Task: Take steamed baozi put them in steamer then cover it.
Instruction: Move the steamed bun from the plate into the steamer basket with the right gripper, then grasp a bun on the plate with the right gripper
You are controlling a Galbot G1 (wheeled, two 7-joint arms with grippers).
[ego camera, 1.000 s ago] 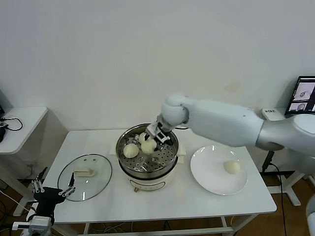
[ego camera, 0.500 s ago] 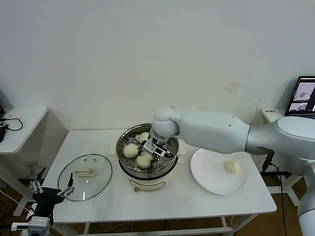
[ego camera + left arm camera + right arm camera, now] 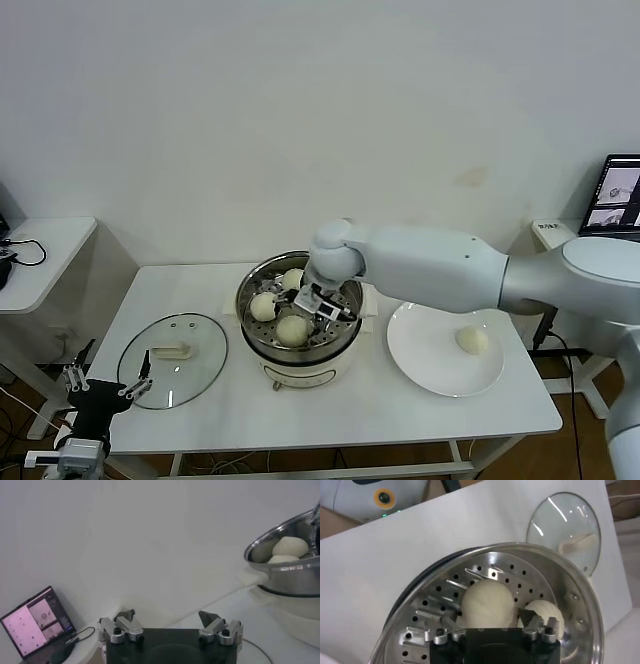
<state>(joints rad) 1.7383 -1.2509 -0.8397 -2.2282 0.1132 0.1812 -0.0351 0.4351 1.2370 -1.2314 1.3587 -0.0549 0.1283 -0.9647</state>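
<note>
The steamer (image 3: 300, 352) stands mid-table with three baozi on its perforated tray: one far (image 3: 292, 279), one left (image 3: 263, 306), one near (image 3: 292, 329). My right gripper (image 3: 314, 306) is inside the pot, open, its fingers either side of the near baozi (image 3: 487, 602), which rests on the tray (image 3: 440, 597); a second baozi (image 3: 547, 615) lies beside it. A fourth baozi (image 3: 472, 340) sits on the white plate (image 3: 430, 345). The cover (image 3: 172, 358) lies flat on the table left of the steamer and also shows in the right wrist view (image 3: 565, 527). My left gripper (image 3: 100, 385) is parked open at the table's front left corner.
A low white side table (image 3: 40, 250) stands at far left and a lit monitor (image 3: 622, 192) at far right. The left wrist view shows the steamer's side (image 3: 295, 577), my left gripper (image 3: 167, 616) and a laptop screen (image 3: 35, 622).
My right gripper came down into the steamer with a baozi, set it on the near side of the tray, and its fingers have parted. The left arm has not moved.
</note>
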